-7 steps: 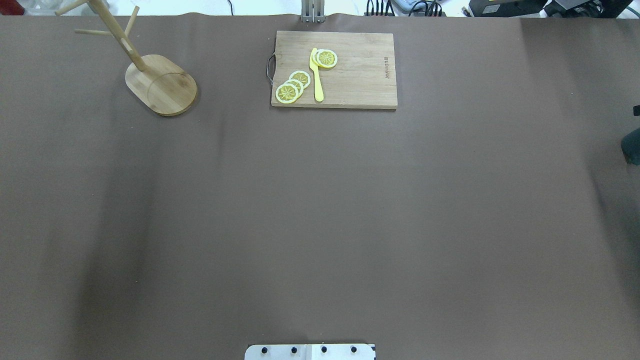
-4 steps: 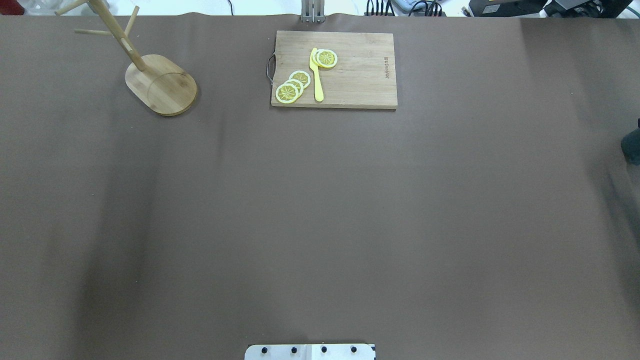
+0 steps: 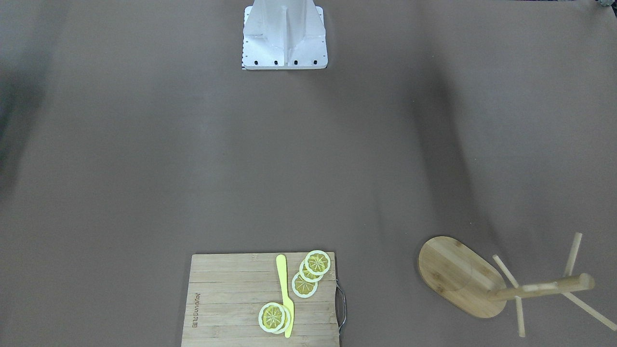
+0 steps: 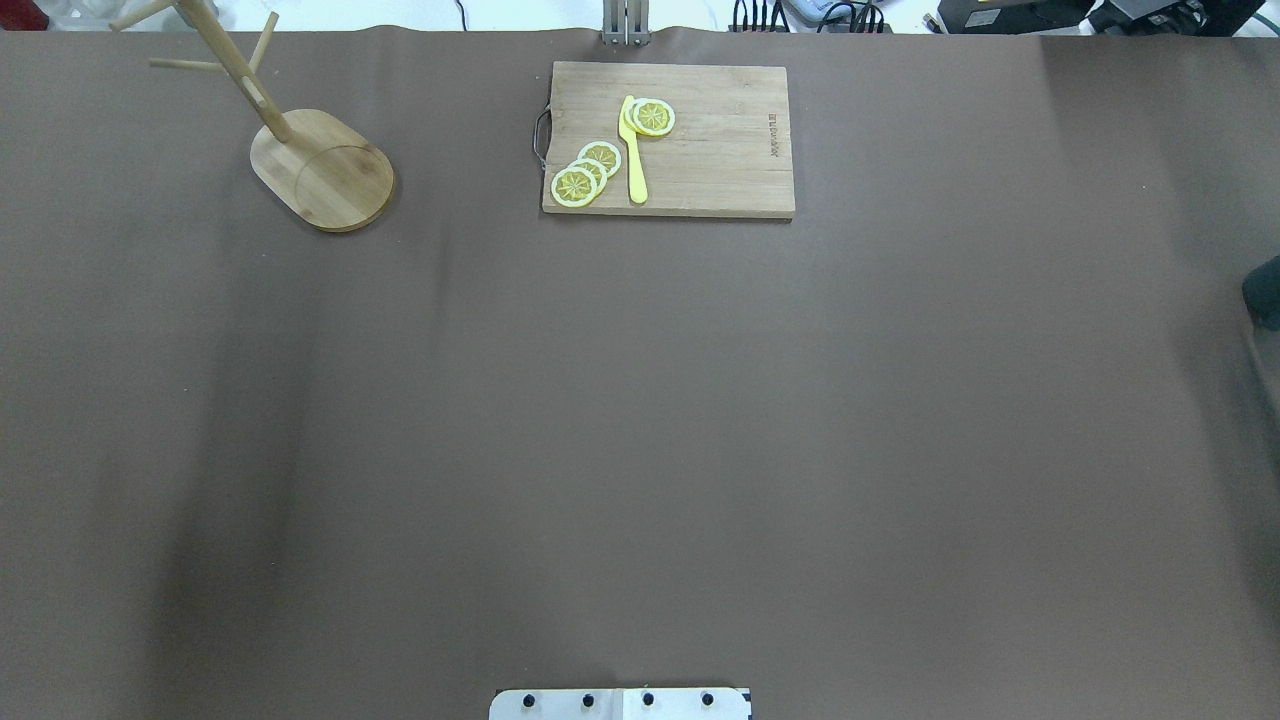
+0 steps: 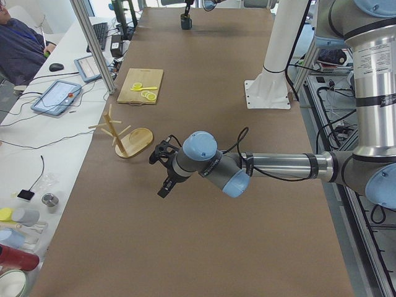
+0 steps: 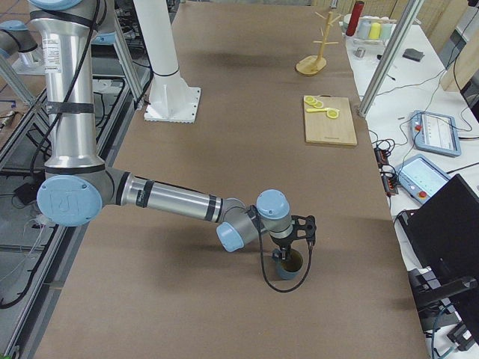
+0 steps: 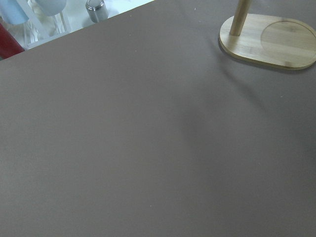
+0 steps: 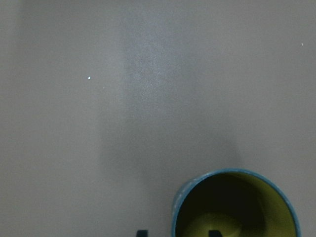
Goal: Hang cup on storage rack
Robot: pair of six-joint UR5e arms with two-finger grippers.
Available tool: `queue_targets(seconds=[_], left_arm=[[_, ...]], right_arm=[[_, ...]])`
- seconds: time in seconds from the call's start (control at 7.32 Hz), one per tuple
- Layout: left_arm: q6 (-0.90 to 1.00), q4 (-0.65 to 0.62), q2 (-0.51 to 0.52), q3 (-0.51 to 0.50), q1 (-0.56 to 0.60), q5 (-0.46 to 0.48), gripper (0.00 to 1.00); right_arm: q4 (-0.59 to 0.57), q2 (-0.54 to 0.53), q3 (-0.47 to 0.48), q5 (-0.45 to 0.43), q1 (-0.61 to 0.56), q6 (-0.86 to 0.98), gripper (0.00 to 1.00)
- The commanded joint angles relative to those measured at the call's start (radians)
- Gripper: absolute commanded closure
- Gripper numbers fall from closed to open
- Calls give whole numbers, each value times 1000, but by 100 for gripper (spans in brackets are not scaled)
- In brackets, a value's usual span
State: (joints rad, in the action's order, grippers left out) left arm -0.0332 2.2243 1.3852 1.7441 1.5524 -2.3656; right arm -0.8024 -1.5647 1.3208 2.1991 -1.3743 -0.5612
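Note:
The cup (image 6: pixel 288 265) stands upright near the table's right end; it shows far off in the exterior left view (image 5: pixel 185 23) and as a dark shape at the overhead view's right edge (image 4: pixel 1263 292). The right wrist view looks down into its yellow-green inside (image 8: pixel 237 207). My right gripper (image 8: pixel 177 233) is open just above it, one tip outside the rim and one inside. The storage rack (image 4: pixel 325 170) stands far left, empty, and also shows in the front-facing view (image 3: pixel 458 274) and the left wrist view (image 7: pixel 276 42). My left gripper (image 5: pixel 163 170) hovers near the rack; I cannot tell its state.
A cutting board (image 4: pixel 720 150) with lemon slices (image 4: pixel 585 172) and a yellow knife (image 4: pixel 633 150) lies at the far middle. The robot's base (image 3: pixel 284 38) stands at the near edge. Bottles and cups (image 5: pixel 18 216) stand past the far edge, toward the left.
A dark bit of the right gripper at the overhead view's right edge moved down and out of that view. The cup, rack and board have not moved.

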Motion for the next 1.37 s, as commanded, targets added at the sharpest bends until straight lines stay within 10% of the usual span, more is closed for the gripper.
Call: queue_targets(seconds=[0.0,0.82,1.23], left_arm=[[-1,0,0,-2,0,0,0],[-1,0,0,-2,-2,0,0],[-4,-2,0,-8,-3,0,0]], right_arm=[[-1,2,-3,-33,17,0,82],[-32,34,23,-15,32,0,100],[-400,80,364,10,64,-11,100]])
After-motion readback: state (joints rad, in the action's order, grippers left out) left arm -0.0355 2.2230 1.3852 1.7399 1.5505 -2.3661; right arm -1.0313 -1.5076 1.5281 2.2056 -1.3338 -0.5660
